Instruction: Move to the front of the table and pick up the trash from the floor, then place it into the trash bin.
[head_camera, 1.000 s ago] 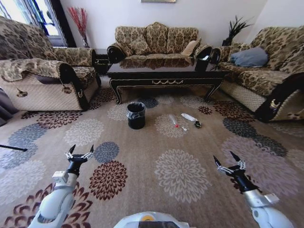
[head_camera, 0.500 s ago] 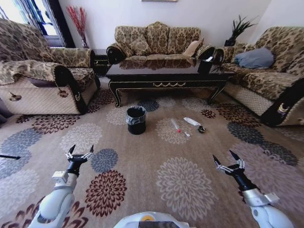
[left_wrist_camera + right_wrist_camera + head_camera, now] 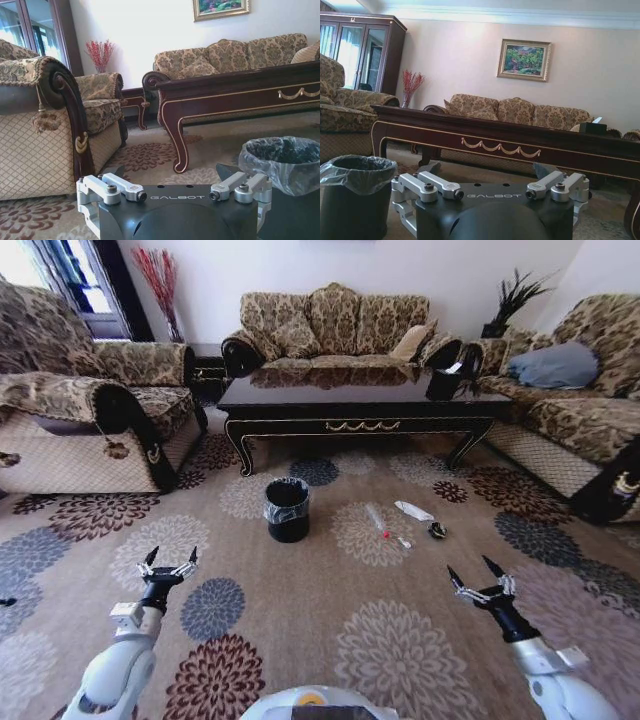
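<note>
Glossy dark wood table (image 3: 360, 400), gold scroll on front apron, centre of room, sofas on three sides. Sits larger and lower in head view than 1 s ago: whole scene shifted, so camera/base has closed in; things themselves not moved.

Floor (image 3: 330, 620): beige carpet w/ round floral medallions.

Trash bin (image 3: 287, 508): black, cylindrical, clear liner over rim, upright on carpet in front of table, toward its left end. Also in left wrist view (image 3: 287, 165) and right wrist view (image 3: 355, 195).

Trash, on carpet to right of bin, near table front:
- clear bottle (image 3: 378, 521), red cap, lying flat.
- white wrapper (image 3: 413, 510), just beside bottle, on its right.
- dark round scrap (image 3: 437, 531), right of wrapper, almost touching it.
Layout among the three same as in earlier frames.

Left gripper (image 3: 169, 561): raised over carpet low in head view, jaws spread, holding nothing; pose vs. robot same as 0.5 s ago. Well apart from bin and trash.

Right gripper (image 3: 474, 577): same height on right side, jaws spread, empty, pose unchanged.

Black box w/ white tissue (image 3: 446, 382) on table's right end.
</note>
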Controlling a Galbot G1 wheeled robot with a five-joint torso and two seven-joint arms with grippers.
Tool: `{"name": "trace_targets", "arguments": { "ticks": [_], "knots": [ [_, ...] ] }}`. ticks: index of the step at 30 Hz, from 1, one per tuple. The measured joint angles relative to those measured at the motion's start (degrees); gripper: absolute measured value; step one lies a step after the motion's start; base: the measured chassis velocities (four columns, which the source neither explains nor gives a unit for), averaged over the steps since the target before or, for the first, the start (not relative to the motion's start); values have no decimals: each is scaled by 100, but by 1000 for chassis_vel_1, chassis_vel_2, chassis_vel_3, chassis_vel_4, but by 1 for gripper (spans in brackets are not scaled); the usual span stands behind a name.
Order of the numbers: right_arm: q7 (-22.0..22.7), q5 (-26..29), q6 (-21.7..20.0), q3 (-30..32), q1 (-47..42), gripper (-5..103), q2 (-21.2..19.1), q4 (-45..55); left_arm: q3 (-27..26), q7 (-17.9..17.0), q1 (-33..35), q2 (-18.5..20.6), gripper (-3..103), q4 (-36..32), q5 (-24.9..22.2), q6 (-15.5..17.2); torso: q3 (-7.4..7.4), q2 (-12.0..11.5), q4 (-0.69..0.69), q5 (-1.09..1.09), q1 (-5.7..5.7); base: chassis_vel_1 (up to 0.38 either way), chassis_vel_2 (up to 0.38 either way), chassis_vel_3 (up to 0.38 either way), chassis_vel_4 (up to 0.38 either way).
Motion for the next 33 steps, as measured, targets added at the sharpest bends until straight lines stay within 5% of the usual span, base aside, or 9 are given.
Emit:
{"name": "trace_targets", "arguments": {
  "ticks": [33],
  "knots": [
    [44,-54,15,-84,29,100,4,74,20,10,-122,91,100,148,-72,-10,1,1,0,0,1,-182,177,174,-167]
  ]
}}
